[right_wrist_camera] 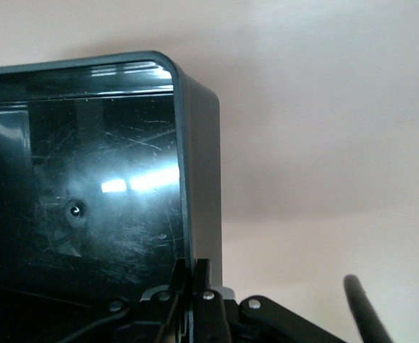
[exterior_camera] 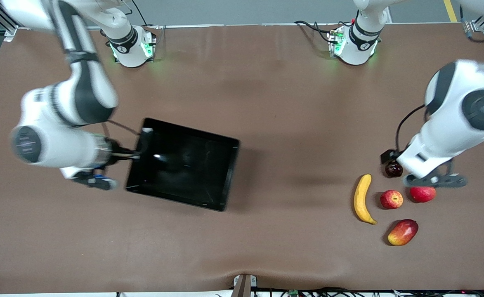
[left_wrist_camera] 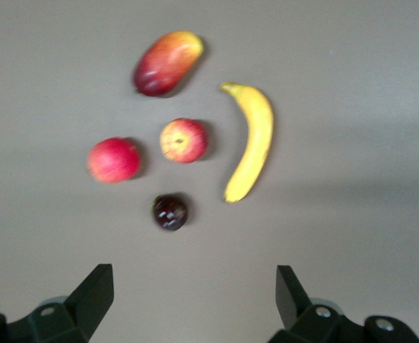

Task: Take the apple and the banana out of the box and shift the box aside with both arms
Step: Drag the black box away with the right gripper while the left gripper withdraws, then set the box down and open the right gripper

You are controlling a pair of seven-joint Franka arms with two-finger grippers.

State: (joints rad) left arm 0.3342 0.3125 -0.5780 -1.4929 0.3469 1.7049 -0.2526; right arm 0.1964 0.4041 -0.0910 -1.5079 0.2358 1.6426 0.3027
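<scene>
I see my right gripper [exterior_camera: 136,152] pinching the black bin's [exterior_camera: 184,163] wall near the table's right-arm edge. My left gripper [left_wrist_camera: 194,286] hangs wide open over the plum [exterior_camera: 393,169], beside banana [exterior_camera: 362,199] and apple [exterior_camera: 391,199].

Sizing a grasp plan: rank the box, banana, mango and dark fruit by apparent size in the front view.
1. box
2. banana
3. mango
4. dark fruit, though the left arm partly hides it, so its rank is less sure.

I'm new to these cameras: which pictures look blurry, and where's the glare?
Front view: the right arm is motion-smeared. Left wrist view: the banana and apple look soft. Right wrist view: white glare on the box.
</scene>
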